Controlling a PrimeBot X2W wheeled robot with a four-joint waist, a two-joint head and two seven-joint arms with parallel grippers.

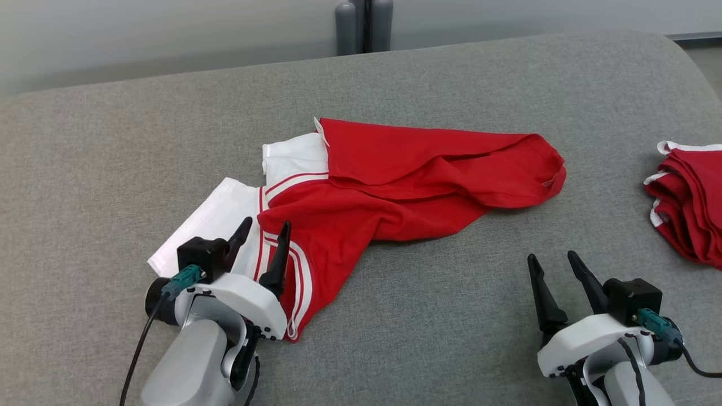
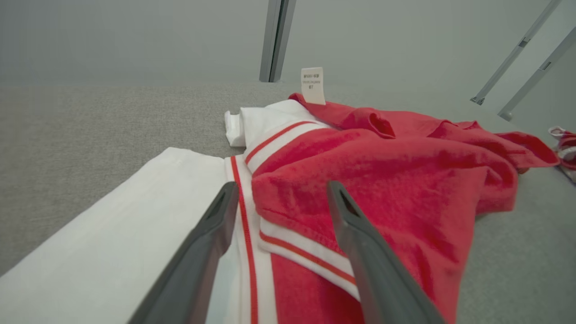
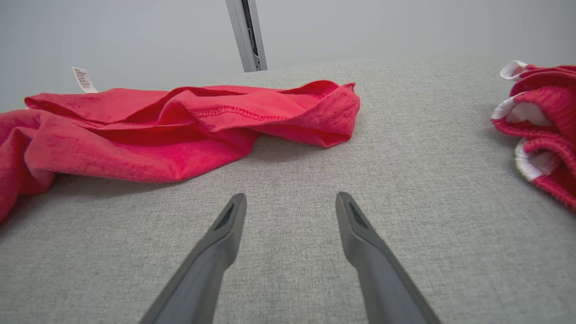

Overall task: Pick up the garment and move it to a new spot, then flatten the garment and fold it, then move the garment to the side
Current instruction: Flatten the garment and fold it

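- So, the red and white garment (image 1: pixel 395 180) lies crumpled on the grey padded top (image 1: pixel 451 338), about in the middle, a bit to the robot's L
- Its white part w/ red stripes is at the L end; the red part runs off to the R
- A small white tag (image 2: pixel 312 85) sticks up at the far edge of the garment
- L gripper (image 1: pixel 267 222) is over the striped part, fingers wide apart, nothing held; can't tell if the tips touch the cloth
- In the L wrist view, a red fold w/ a white and red edge sits btw the two fingers
- R gripper (image 1: pixel 551 256) is over bare grey top, near the garment's red end but not touching it, fingers wide apart, nothing held
- A 2nd red and white pile of cloth (image 1: pixel 688 203) sits at the far R edge, well apart from the garment
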